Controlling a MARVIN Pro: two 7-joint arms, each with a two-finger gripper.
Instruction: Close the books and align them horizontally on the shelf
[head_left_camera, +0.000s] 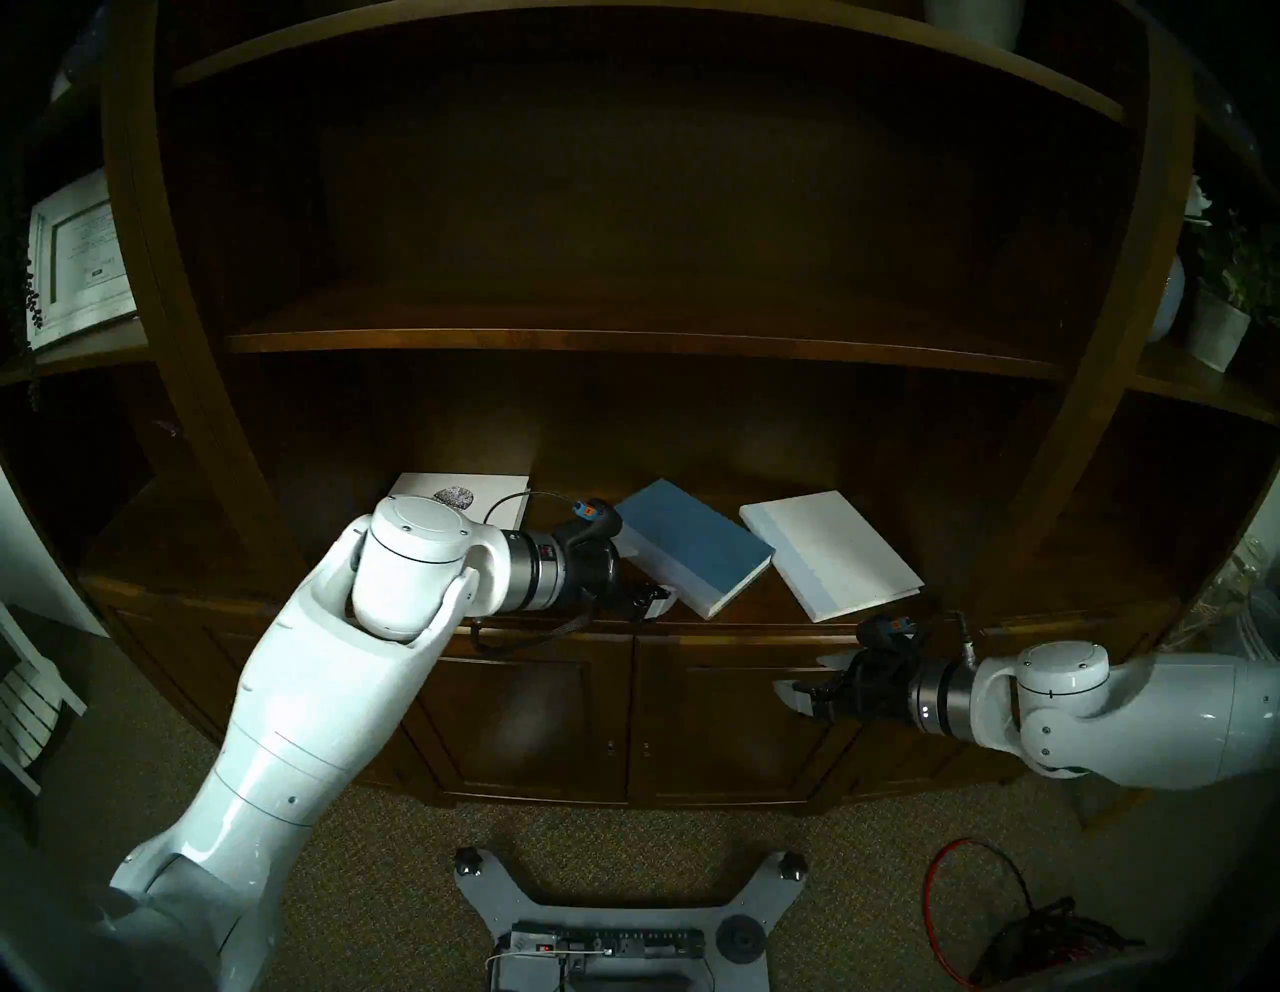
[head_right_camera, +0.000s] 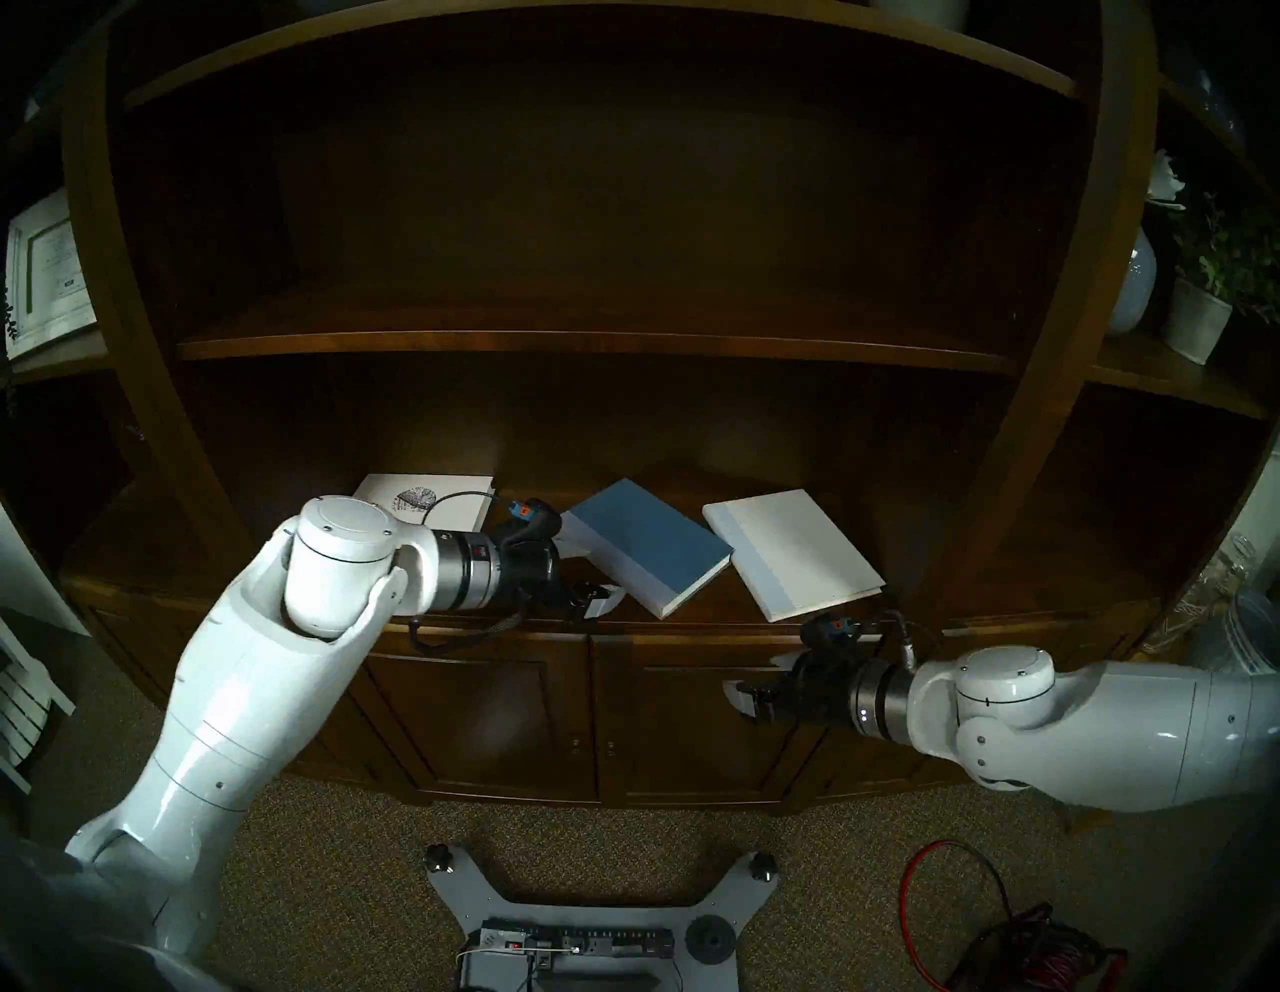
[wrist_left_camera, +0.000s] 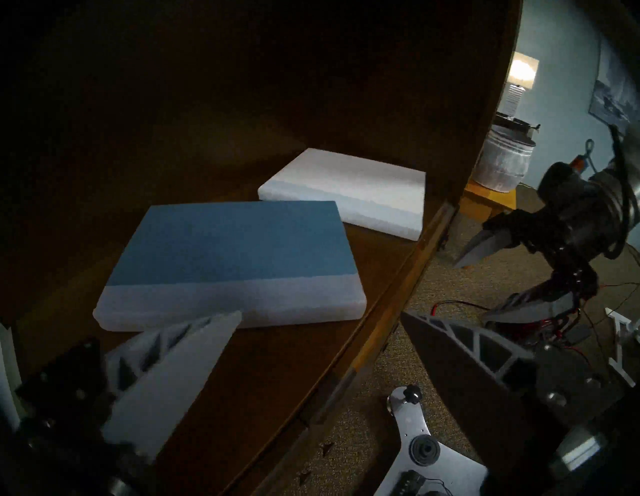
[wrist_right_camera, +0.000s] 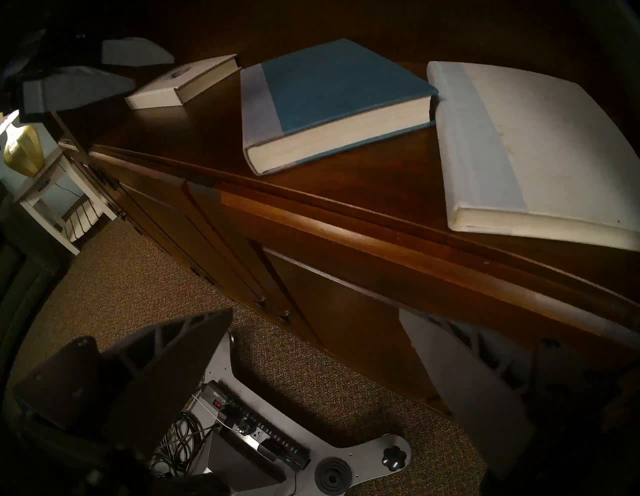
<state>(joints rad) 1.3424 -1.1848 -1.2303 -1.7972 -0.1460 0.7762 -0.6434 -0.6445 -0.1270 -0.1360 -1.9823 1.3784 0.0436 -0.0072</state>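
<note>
1. The shelf is a dark-brown board with a curved front edge above panelled cabinet doors; speckled carpet lies below.
2. All three books lie closed on it: the blue book skewed in the middle, the emblem book to its left, the white book just right, seemingly touching its corner.
3. The left gripper gapes empty beside the blue book's pale spine; the right gripper, spread and empty, hangs before the doors.

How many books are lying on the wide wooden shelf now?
3. The emblem book lies at the left rear, partly behind the left arm; the blue book lies angled in the middle; the white book lies angled on the right. All are closed.
</note>
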